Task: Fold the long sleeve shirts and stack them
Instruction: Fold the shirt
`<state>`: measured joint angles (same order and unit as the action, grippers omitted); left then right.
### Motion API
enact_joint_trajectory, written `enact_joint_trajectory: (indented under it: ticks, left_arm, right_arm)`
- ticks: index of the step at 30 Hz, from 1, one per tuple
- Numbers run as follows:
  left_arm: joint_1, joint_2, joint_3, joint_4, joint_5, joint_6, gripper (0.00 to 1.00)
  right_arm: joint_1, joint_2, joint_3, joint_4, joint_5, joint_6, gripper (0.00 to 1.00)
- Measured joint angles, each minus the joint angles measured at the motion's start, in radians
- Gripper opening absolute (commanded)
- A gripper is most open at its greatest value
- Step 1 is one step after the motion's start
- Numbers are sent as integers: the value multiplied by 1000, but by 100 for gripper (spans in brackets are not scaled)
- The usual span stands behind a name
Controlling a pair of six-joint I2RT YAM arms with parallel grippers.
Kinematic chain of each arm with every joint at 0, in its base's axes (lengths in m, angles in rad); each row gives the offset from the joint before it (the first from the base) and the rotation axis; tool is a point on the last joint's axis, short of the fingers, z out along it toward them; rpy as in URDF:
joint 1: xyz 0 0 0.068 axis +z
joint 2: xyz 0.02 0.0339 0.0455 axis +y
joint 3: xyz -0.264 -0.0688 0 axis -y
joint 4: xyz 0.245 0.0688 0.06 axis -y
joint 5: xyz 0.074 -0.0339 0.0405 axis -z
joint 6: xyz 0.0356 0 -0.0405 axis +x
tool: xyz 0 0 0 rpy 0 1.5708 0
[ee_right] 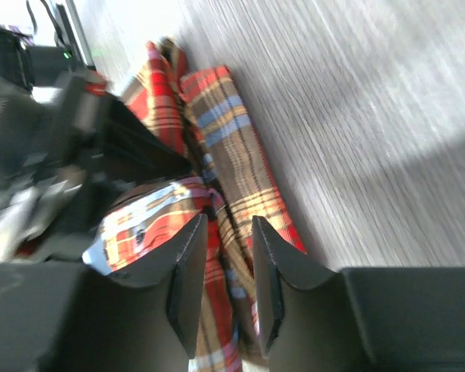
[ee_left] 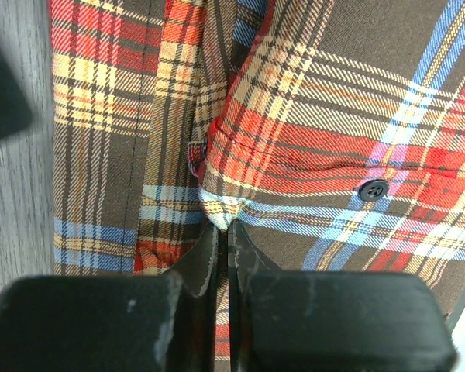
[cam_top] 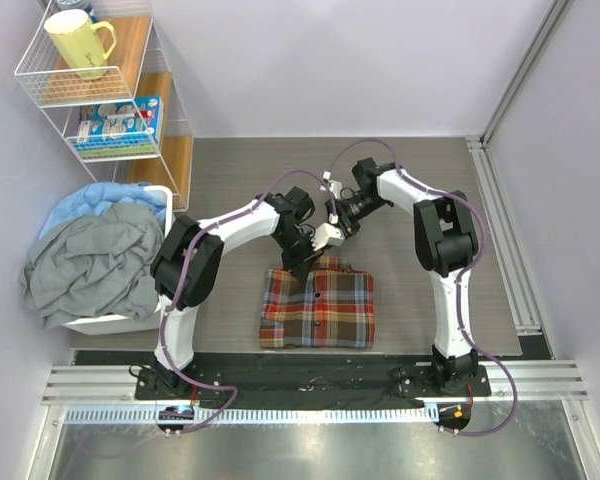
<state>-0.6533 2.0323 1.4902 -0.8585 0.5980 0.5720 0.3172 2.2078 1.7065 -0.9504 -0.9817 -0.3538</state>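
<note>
A long sleeve shirt [cam_top: 317, 310] in red, brown, yellow and blue plaid lies folded into a rectangle on the grey table, just ahead of the arm bases. My left gripper [cam_top: 302, 262] is at the shirt's far edge. In the left wrist view it [ee_left: 226, 223] is shut on a raised fold of the shirt [ee_left: 318, 116] near a dark button. My right gripper [cam_top: 330, 237] hovers right beside it, above the same far edge. In the right wrist view it [ee_right: 229, 219] is open, with the shirt [ee_right: 232, 147] showing below the gap between the fingers.
A white basket [cam_top: 110, 322] heaped with grey and blue clothes stands at the left. Behind it is a wire shelf [cam_top: 40, 85] with a yellow mug [cam_top: 80, 45] and a box [cam_top: 120, 120]. A metal rail [cam_top: 500, 240] runs along the table's right edge.
</note>
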Motion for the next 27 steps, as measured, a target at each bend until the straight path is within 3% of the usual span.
enact_joint_trajectory:
  ticks: [10,27]
  left_arm:
    - [2,-14,5,-8,-9,-19,0]
    - [75,36,221,-96,-3,-20,0]
  right_arm:
    - [44,91,-19,-2,45,-33,28]
    - [40,99,-14,-12,58,-58,29]
